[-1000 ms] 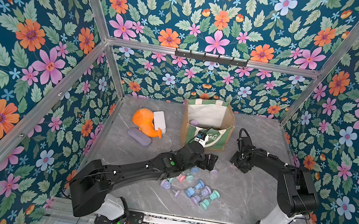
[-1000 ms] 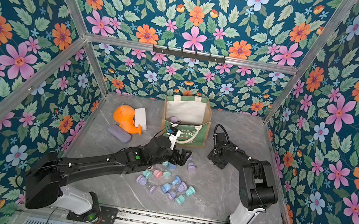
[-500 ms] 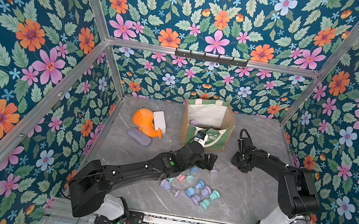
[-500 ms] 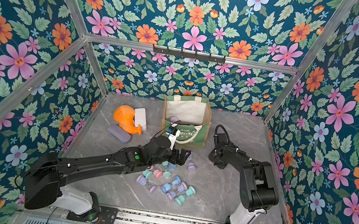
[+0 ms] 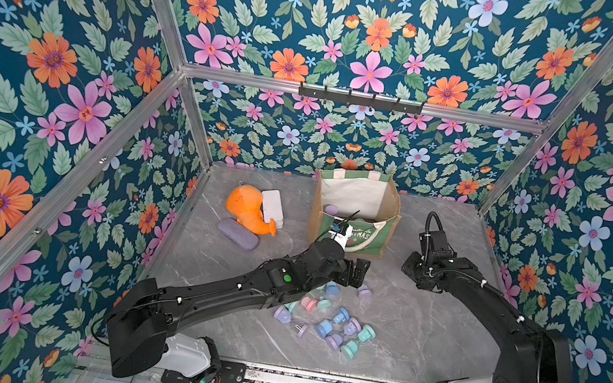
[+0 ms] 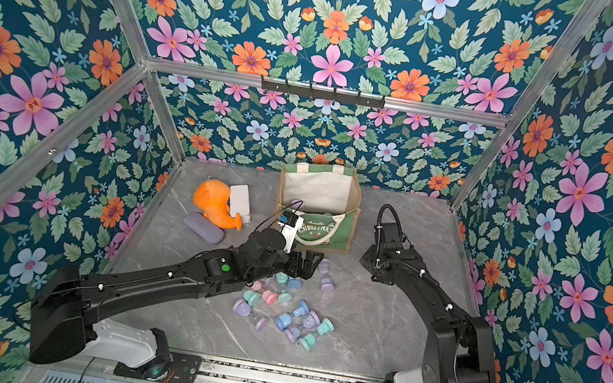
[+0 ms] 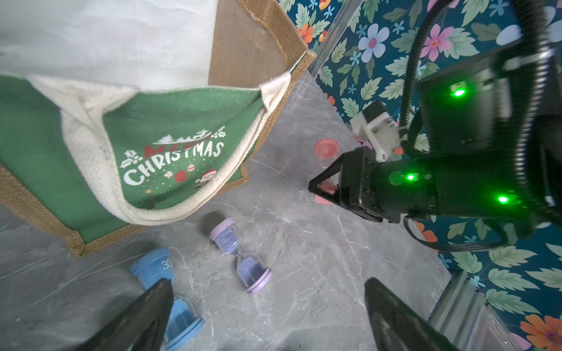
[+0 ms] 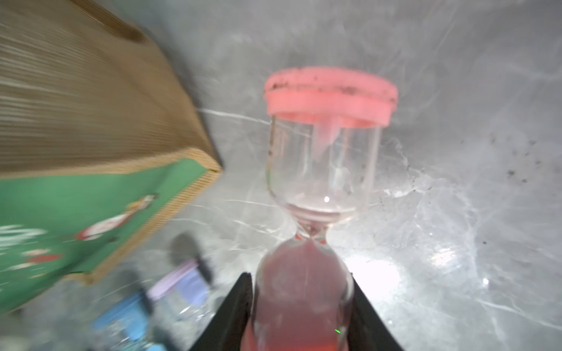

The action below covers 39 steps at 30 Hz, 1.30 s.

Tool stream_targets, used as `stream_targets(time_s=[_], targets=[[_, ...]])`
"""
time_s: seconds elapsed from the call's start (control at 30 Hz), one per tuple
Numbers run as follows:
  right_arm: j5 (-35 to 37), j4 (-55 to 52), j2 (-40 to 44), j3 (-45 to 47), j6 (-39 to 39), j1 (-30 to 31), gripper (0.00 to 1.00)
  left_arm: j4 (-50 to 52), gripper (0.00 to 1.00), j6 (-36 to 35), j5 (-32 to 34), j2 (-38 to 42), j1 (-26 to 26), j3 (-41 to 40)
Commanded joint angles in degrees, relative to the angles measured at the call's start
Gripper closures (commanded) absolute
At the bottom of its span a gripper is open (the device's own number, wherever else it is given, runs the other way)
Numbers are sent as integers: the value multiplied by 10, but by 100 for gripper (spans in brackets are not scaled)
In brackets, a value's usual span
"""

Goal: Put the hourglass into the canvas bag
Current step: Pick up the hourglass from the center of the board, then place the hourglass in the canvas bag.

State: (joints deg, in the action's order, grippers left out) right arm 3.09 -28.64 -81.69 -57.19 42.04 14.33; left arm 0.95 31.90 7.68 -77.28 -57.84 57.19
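The hourglass (image 8: 322,170), a small timer of clear glass bulbs with pink plastic end caps and pink sand, sits in the right gripper (image 8: 299,281). The black jaws are clenched on the sand-filled bulb, close to the cap nearest the wrist. It hangs just beside the tan burlap side of the canvas bag (image 5: 391,204), a boxy green fabric tote with cream lining and white "CHRISTMAS" print. It is outside the bag, low over the grey marble table (image 5: 418,346); whether its far cap touches the surface I cannot tell.

It looks light, so weight is not the concern. The glass is stiff, smooth and probably slippery, and the narrow waist looks like the weakest point, so a hard squeeze or a knock on the table could crack it. The ribbed plastic caps would give a surer hold than the round bulb. With the present hold, a gentle lift and a low release inside the bag seem wise.

The bag is soft: its front panel sags inward and a white rope handle (image 7: 100,170) drapes over it, so the opening could catch the timer.

The left gripper (image 7: 269,284) is spread wide and empty above a lilac hourglass (image 7: 240,255) lying on the table.
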Motion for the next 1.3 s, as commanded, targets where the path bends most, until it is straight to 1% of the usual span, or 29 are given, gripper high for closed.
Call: stream_targets(time_s=[0.0, 0.2, 0.27, 0.4, 0.47, 0.63, 0.73, 0.87, 0.97, 1.27], targets=[[8, -29, 30, -25, -25, 0, 67, 20, 0, -18, 22, 13, 2, 14], [-10, -77, 58, -113, -61, 2, 68, 48, 0, -35, 39, 30, 9, 42], [-14, -94, 54, -153, -73, 8, 68, 58, 0, -43, 40, 31, 13, 54], [-7, -115, 30, -228, -97, 40, 68, 66, 0, -53, 38, 39, 27, 64], [-15, -119, 7, -268, -107, 55, 68, 65, 0, -54, 29, 44, 40, 67], [-8, -132, -63, -363, -131, 98, 68, 75, 0, -59, 19, 50, 71, 74], [-12, -130, -112, -410, -142, 111, 68, 78, 0, -57, -1, 51, 101, 72], [-21, -139, -193, -473, -146, 113, 68, 75, 0, -45, -27, 54, 142, 63], [-23, -154, -246, -522, -150, 113, 68, 71, 0, -43, -37, 53, 162, 59], [-29, -195, -379, -642, -152, 108, 68, 43, 0, -32, -69, 23, 199, 54]])
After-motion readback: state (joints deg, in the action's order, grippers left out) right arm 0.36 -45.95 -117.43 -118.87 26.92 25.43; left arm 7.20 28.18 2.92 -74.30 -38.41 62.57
